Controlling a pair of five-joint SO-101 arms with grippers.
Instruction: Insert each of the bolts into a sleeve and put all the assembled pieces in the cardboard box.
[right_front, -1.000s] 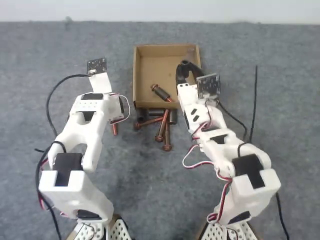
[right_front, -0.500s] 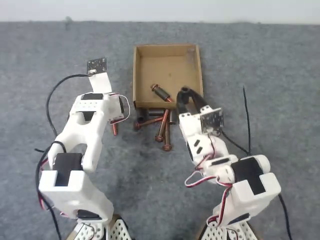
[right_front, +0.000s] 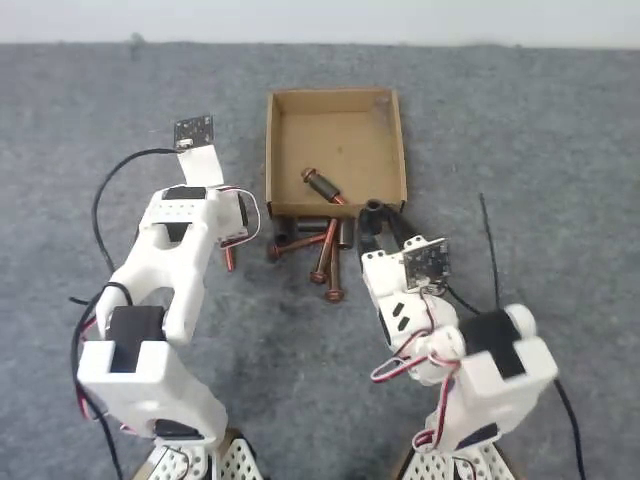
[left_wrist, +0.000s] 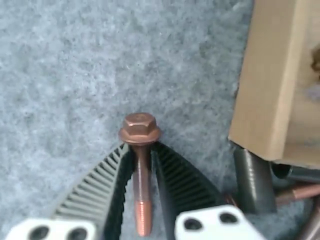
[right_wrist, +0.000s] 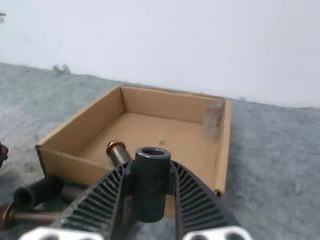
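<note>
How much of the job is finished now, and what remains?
Done: one bolt-in-sleeve piece lies in the cardboard box. In hand: the left gripper holds a bolt, the right gripper a sleeve, not yet joined. To do: loose bolts and sleeves lie before the box.

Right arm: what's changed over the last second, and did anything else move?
The right gripper drew back from over the cardboard box to just outside its near wall, a dark sleeve clamped in it. The left gripper, shut on a bolt, the piece in the box and the loose pile stayed put.
</note>
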